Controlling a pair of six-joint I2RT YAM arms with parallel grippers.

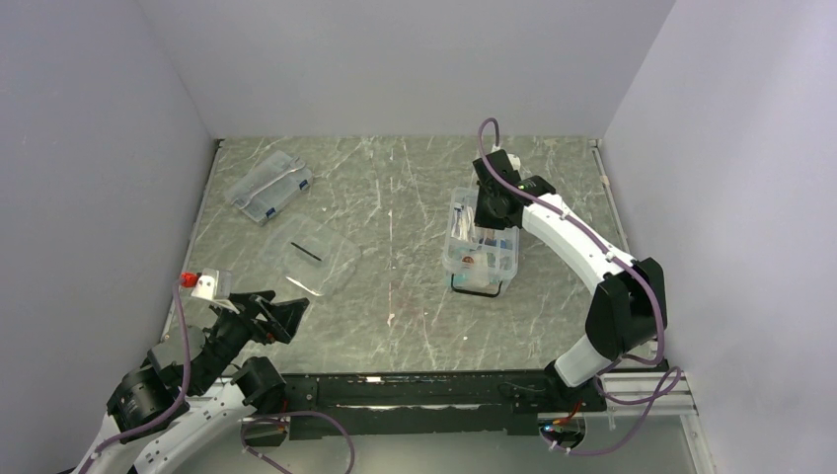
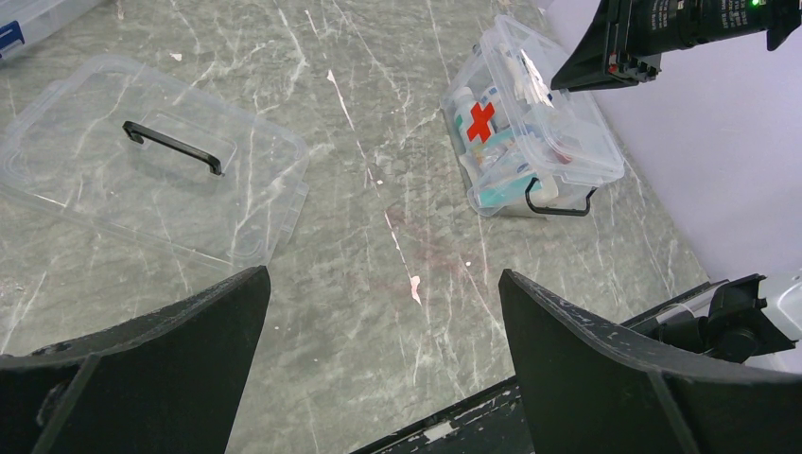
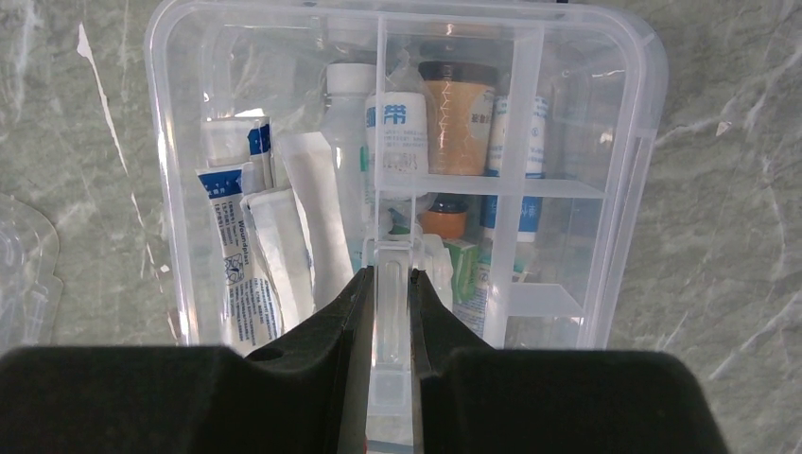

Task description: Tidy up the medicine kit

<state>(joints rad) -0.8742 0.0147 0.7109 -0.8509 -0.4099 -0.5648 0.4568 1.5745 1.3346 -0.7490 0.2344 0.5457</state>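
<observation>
The medicine kit [image 1: 449, 253], a clear tub with a red cross [image 2: 480, 121], stands right of centre without its lid. It holds tubes, bottles and boxes. A clear divided tray [image 3: 549, 189] sits in its top. My right gripper [image 3: 388, 276] reaches down from above and is shut on the tray's upright clear handle [image 3: 391, 312]. In the top view the right gripper [image 1: 491, 212] is over the tub's far half. The clear lid [image 1: 326, 259] with its dark handle [image 2: 175, 147] lies flat on the table to the left. My left gripper [image 2: 383, 284] hovers open and empty near the front left.
A flatter clear case with blue labels [image 1: 268, 186] lies at the back left. Grey walls close the table on three sides. A black rail [image 1: 415, 390] runs along the near edge. A small white block with a red tip [image 1: 202, 283] is part of my left arm.
</observation>
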